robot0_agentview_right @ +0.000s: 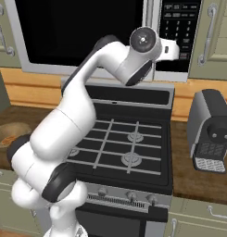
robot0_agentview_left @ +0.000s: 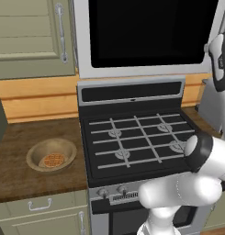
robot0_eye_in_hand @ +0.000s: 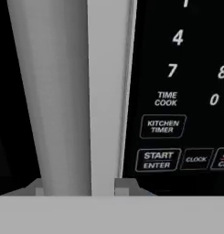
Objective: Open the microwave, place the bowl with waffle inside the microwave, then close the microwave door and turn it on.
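**Hand at the microwave handle, bowl waiting on the counter**

Left base view: the microwave (robot0_agentview_left: 146, 36) hangs above the black gas stove (robot0_agentview_left: 137, 137), its door (robot0_agentview_left: 148, 32) flush with the frame, the black glass dark. The tan bowl (robot0_agentview_left: 51, 154) sits on the wooden counter (robot0_agentview_left: 22, 137) to the left of the stove, well apart from the microwave, with the waffle (robot0_agentview_left: 53, 160) lying flat inside it. A beige cabinet door (robot0_agentview_left: 31, 34) with a long vertical handle stands to the left of the microwave. The white arm rises at the lower right and its upper part shows at the right edge, level with the microwave.

Right base view: the arm arches up over the stove and reaches to the microwave's right part, where the long vertical bar handle (robot0_agentview_right: 150, 21) runs beside the dark control strip (robot0_agentview_right: 179, 23). The hand (robot0_agentview_right: 173, 48) is at the strip's lower part, next to the handle; its fingers are hidden behind the wrist. A grey coffee machine (robot0_agentview_right: 211, 129) stands on the counter to the right of the stove. Part of the bowl peeks out at the left edge behind the arm.

Hand view: the silver bar handle (robot0_eye_in_hand: 54, 96) fills the left half, very close, and the keypad with the START ENTER button (robot0_eye_in_hand: 158, 160) lies to its right. The fingertips are not clearly seen, so I cannot tell whether the claw is released or clenched.
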Controlling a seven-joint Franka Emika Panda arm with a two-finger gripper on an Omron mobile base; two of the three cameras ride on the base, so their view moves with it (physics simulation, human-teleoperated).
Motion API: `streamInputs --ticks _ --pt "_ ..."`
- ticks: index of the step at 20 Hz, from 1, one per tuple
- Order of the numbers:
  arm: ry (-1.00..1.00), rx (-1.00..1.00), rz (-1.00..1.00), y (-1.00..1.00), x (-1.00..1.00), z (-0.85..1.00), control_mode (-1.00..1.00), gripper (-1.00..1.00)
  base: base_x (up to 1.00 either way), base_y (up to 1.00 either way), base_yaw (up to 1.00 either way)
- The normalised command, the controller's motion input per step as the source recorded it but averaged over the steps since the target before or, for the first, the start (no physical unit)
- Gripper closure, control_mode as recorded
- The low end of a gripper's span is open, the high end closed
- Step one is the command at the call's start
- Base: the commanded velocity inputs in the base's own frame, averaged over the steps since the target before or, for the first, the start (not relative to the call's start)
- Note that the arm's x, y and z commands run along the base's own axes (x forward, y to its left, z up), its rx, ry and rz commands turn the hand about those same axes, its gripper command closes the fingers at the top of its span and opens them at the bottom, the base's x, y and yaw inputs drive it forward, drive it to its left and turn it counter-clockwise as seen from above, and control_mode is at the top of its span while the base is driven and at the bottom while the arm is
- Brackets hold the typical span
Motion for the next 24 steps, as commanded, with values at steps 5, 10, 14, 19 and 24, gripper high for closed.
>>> streamInputs --ticks 5,10,14,19,24 --pt "-0.01 0.00 -0.36 0.06 -1.00 0.01 -1.00 1.00 0.00 0.00 0.00" --pt "-0.13 0.00 -0.37 0.14 -1.00 0.00 -1.00 1.00 0.00 0.00 0.00" --pt "-0.08 0.00 -0.32 0.12 -1.00 0.03 -1.00 1.00 0.00 0.00 0.00" --pt "-0.24 -0.08 -0.13 0.36 -1.00 0.00 -1.00 1.00 0.00 0.00 0.00" --pt "-0.39 -0.14 -0.01 0.58 -1.00 0.00 -1.00 1.00 0.00 0.00 0.00"
